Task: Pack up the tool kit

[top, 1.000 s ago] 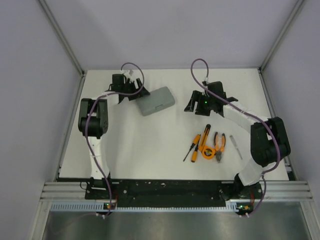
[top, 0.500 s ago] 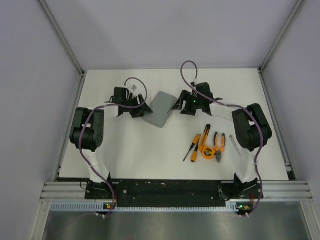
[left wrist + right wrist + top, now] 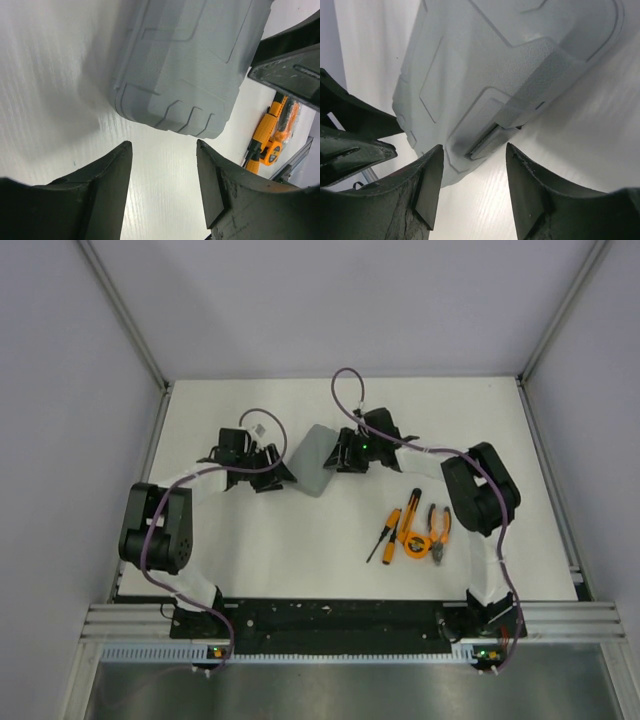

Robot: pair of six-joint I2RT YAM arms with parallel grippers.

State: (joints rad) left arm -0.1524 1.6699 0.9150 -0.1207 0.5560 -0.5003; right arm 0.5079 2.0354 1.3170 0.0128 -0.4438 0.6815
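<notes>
The grey case (image 3: pixel 316 462) has shifted since a second ago. It was lying crosswise toward the table's 12 o'clock with only the left arm near it, and now it sits turned end-on and drawn a little closer to the arms. It's at about 11 o'clock from the table's middle, with a gripper on either side.

The left gripper (image 3: pixel 275 473) has dropped back to the case's 8 o'clock. The right gripper (image 3: pixel 340 454), well off to the side a moment ago, has swung in to the case's 2 o'clock. From the top it looks right against the case's edge, though I can't tell whether it actually touches.

Both sets of fingers are parted and hold nothing. The left wrist view shows bare table between them, with the case's rounded end just beyond the tips. The right wrist view shows the same, with the latch side of the case just ahead.

The lid is still down and the latch looks fastened, so I'd say the packing proper hasn't begun. This looks like lining the case up so one arm can steady it while the other works the latch.

The tools lie untouched in a cluster at 4 o'clock — two screwdrivers (image 3: pixel 411 508), the round tape measure (image 3: pixel 417 541) and the pliers (image 3: pixel 439 523), well apart from the case. The risk I'd guess at is the light case skating away when it's pushed.
</notes>
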